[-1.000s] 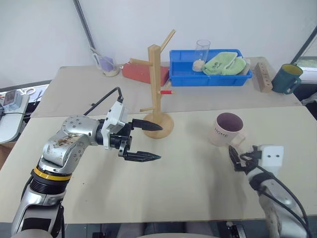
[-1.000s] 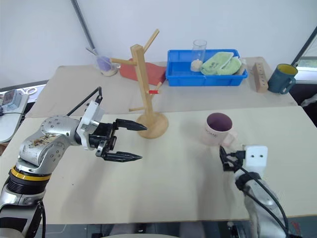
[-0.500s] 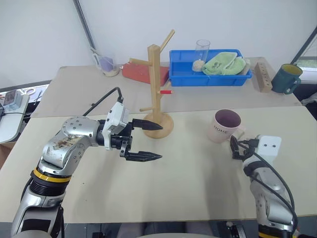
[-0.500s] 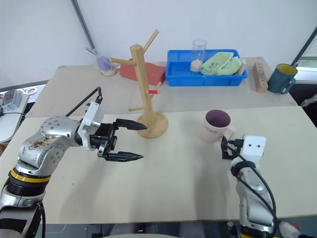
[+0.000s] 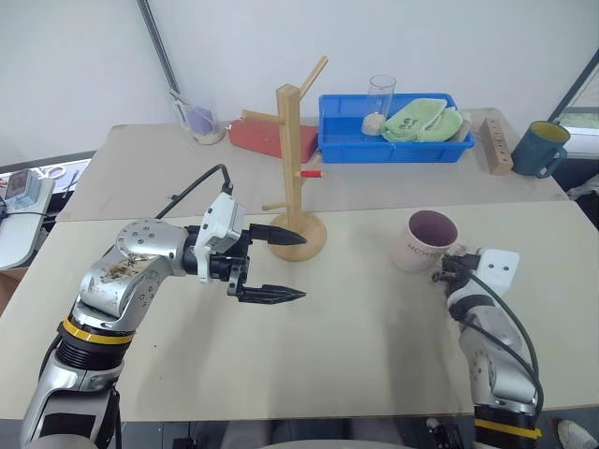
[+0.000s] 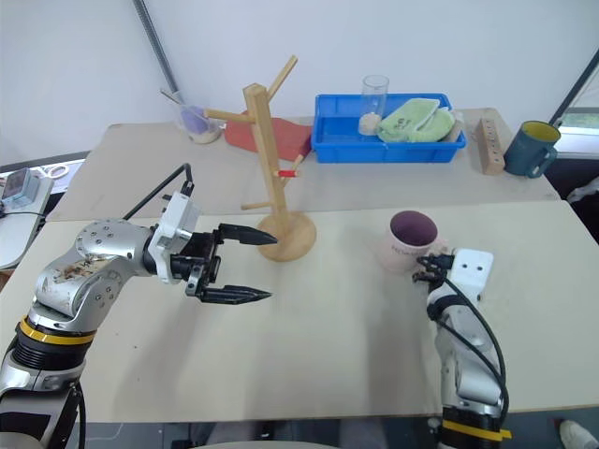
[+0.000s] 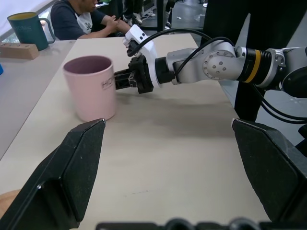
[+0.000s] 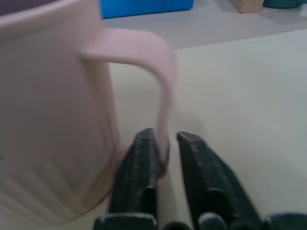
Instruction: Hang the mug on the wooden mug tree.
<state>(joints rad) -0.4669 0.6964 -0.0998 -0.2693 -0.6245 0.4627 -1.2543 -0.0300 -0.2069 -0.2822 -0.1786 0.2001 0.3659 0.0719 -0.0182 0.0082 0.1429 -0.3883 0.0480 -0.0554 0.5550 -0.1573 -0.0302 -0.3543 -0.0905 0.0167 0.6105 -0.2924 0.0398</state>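
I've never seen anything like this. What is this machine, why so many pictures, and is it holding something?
It's a humanoid robot with two arms, each ending in a two-fingered gripper. Two pictures come from cameras in its head, two from cameras on its wrists. On the table stand a wooden mug tree, a blue tray and a pale pink mug. The right gripper is closing on the mug's handle; the mug stands on the table. The left gripper hangs open and empty near the tree.

Plain white wall, two beige tables pushed together, slanted grey pole, even light
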